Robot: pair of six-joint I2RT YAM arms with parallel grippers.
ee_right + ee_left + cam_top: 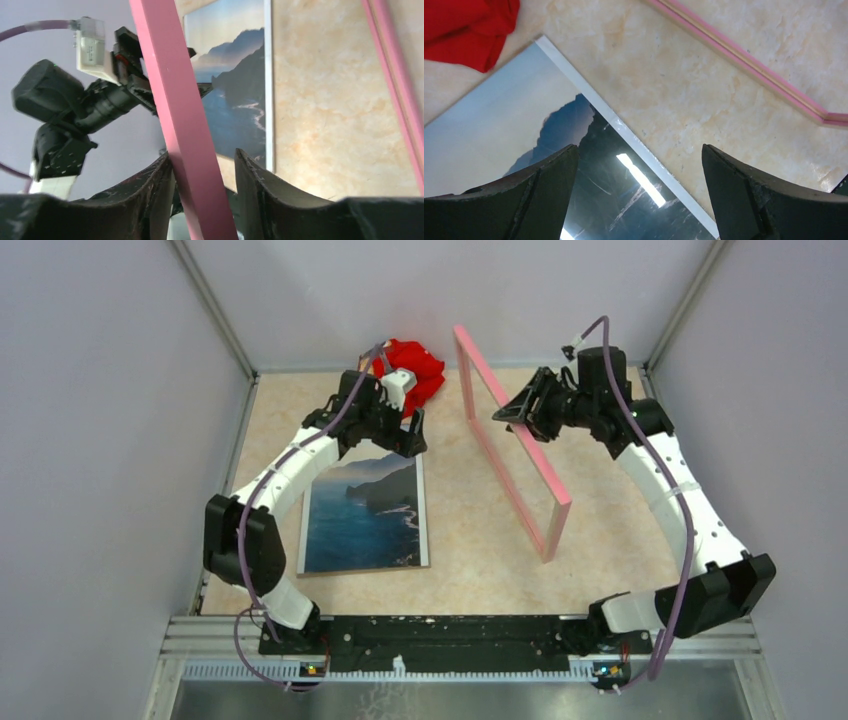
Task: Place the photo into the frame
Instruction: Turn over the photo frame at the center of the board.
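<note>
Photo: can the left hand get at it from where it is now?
Probably yes. The left hand hangs open right over the photo's far edge, with nothing between them. The frame stands on edge off to the side, in the right hand.

This is a robot test cell in a lab, not a home or shop. Plain pale lilac walls [110,420] close in the left, far and right sides, joined by bare aluminium corner posts [212,308]. The worktop [600,530] is a beige marble-patterned sheet. Along the near edge runs a slotted aluminium rail [450,632] with a black base plate, onto which two white-and-black robot arms [285,480] are bolted, with purple cables [680,580] looped along them and small lit circuit boards [315,668] below.
</note>
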